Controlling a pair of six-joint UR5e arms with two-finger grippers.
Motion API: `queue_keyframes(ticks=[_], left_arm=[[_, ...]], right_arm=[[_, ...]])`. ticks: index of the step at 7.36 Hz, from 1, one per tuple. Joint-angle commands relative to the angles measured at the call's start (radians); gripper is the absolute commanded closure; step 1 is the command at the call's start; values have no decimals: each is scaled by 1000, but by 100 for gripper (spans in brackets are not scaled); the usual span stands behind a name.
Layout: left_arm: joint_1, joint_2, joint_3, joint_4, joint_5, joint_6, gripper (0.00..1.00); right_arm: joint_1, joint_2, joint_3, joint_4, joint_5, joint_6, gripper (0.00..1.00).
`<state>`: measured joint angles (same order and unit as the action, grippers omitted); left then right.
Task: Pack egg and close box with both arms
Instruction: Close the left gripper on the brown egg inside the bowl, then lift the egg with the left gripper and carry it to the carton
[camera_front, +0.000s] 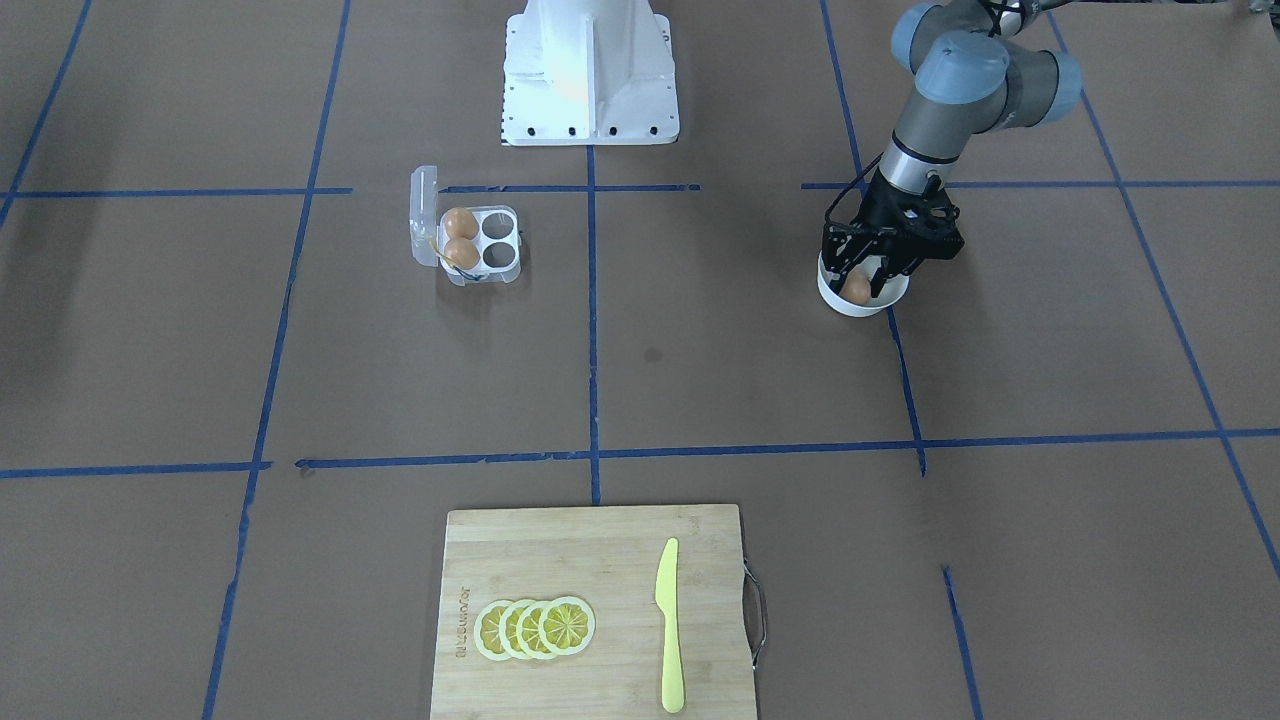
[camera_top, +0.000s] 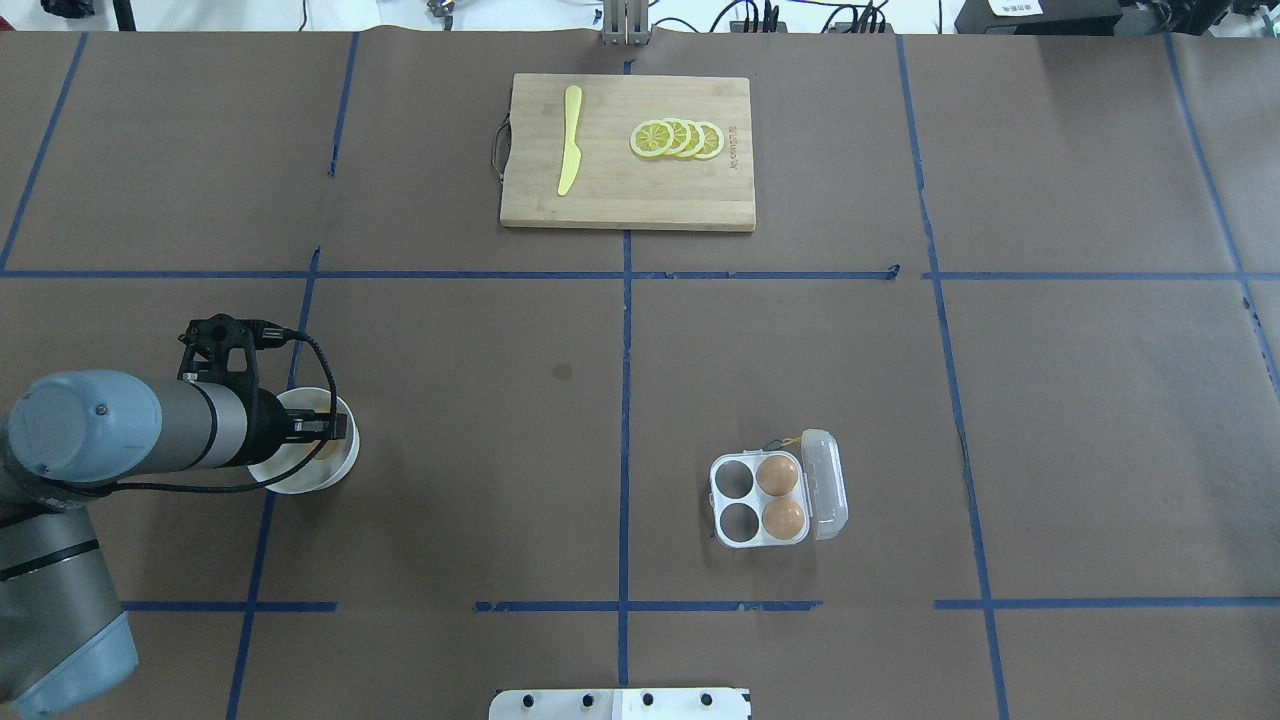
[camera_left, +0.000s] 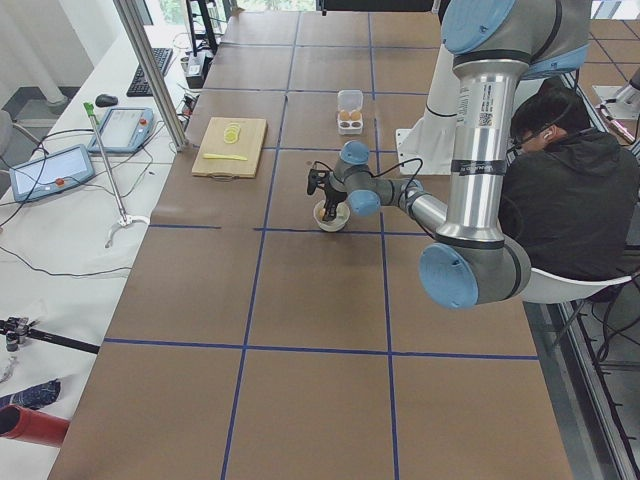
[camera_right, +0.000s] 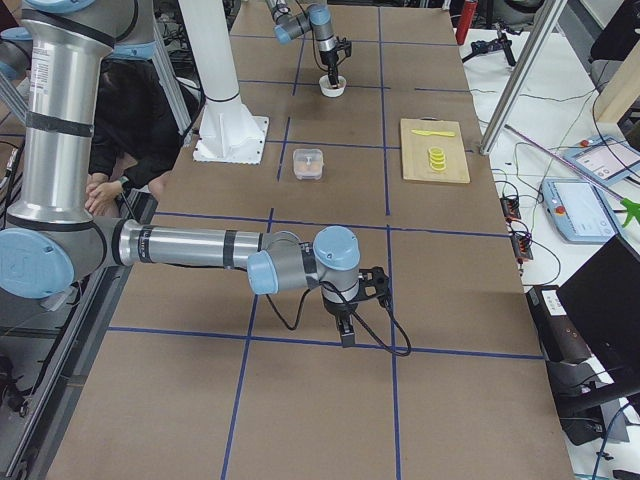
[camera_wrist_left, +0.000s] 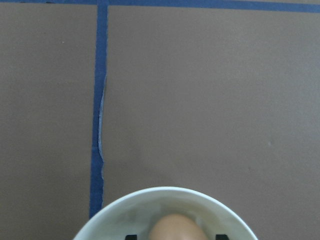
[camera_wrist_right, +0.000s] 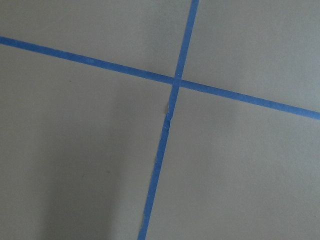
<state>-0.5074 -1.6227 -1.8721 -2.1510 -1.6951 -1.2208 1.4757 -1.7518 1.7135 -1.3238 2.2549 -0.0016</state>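
Note:
The clear egg carton (camera_front: 497, 271) lies open, lid (camera_front: 424, 215) folded back. Two orange-brown eggs (camera_front: 459, 221) (camera_front: 461, 252) fill the cells next to the lid; the other two cells are bare. It also shows in the overhead view (camera_top: 722, 505). A third egg (camera_front: 856, 288) lies in a round white bowl (camera_front: 850, 305). My left gripper (camera_front: 860, 282) reaches down into the bowl, half open and closing. In the left wrist view its fingertips (camera_wrist_left: 131, 236) stand on either side of the egg (camera_wrist_left: 173, 227), with gaps. My right gripper (camera_right: 345, 330) hovers over bare table far from the carton; I cannot tell its state.
A bamboo cutting board (camera_front: 560, 560) with lemon slices (camera_front: 535, 628) and a yellow knife (camera_front: 669, 625) lies on the side across from the pedestal. The white pedestal (camera_front: 590, 75) stands behind the carton. A seated person (camera_left: 570, 200) is beside the robot. Blue tape lines cross the brown table.

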Motion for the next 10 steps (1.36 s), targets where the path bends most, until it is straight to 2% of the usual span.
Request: queue_keyframes(ticks=[1,3,5,6,8,10], left_arm=[[-10,4,-30,-3,0,7,100],[-72,36,-113,-4,0,194,100],[-91,11,-173,-45,-1,370,100],[-89,-21,-147,-178,-1,410,100],[-82,-80,-37,-532,-15,463,100],[-76,-213,57,-613,-6,611,100]], right_arm=[[0,0,-2,0,0,0,0],[0,0,0,0,0,0,0],[0,0,0,0,0,0,0],[0,0,0,0,0,0,0],[0,0,0,0,0,0,0],[0,0,0,0,0,0,0]])
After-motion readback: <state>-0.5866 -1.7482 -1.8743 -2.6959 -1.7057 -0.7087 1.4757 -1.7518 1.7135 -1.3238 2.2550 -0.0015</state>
